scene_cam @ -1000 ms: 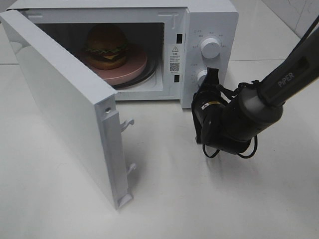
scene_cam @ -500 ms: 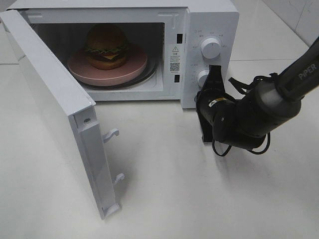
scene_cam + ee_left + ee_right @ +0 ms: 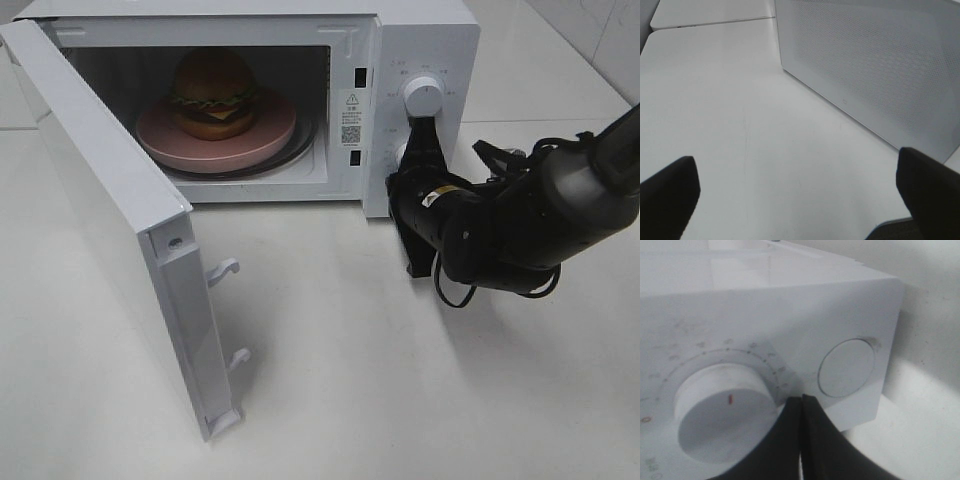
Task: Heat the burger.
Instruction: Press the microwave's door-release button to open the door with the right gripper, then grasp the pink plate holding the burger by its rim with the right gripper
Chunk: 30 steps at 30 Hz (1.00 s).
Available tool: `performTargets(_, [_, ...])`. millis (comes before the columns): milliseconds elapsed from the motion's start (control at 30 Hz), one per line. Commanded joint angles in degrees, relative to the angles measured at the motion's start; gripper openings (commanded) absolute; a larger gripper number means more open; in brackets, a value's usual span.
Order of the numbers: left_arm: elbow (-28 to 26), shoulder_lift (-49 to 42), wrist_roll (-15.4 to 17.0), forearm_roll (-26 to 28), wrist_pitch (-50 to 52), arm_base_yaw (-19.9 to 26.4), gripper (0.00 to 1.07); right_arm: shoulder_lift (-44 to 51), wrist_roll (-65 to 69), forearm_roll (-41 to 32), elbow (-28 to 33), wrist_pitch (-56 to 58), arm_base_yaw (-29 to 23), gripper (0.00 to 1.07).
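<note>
The burger (image 3: 212,92) with brown bun, lettuce and cheese sits on a pink plate (image 3: 270,135) inside the white microwave (image 3: 420,30), whose door (image 3: 110,210) stands wide open to the left. My right gripper (image 3: 421,135) is shut and empty, its tips against the control panel just below the upper knob (image 3: 423,97). In the right wrist view the shut fingertips (image 3: 800,407) touch the panel between a dial knob (image 3: 720,412) and a round flat button (image 3: 846,367). My left gripper (image 3: 800,200) is open and empty over the table, outside the exterior view.
The open door juts far out over the white table (image 3: 350,380), with two latch hooks (image 3: 225,270) on its edge. The left wrist view shows the door's meshed outer face (image 3: 865,65) ahead. My right arm (image 3: 530,215) lies across the table's right side.
The door has swung further open to the left. My right gripper has risen along the control panel, from beside the lower knob to just under the upper knob.
</note>
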State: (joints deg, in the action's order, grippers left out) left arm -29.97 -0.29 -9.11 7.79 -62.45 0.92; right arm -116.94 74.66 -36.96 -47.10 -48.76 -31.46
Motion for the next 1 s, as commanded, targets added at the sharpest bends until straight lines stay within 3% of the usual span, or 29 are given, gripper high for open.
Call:
performTargets(33, [0.2,-0.3,0.3,0.4,0.7,0.2,1.0,2.5,-2.5,0.9,2.0,2.5,-0.1,0.0])
performTargets(467, [0.2,-0.3,0.3,0.4,0.7,0.2,1.0,12.6,-13.5,6.4,9.9,12.1,-0.1,0.01])
performTargets(1000, [0.2,-0.3,0.3,0.4,0.7,0.2,1.0,25.8,-42.0,8.0,10.1,33.2,0.1,0.02])
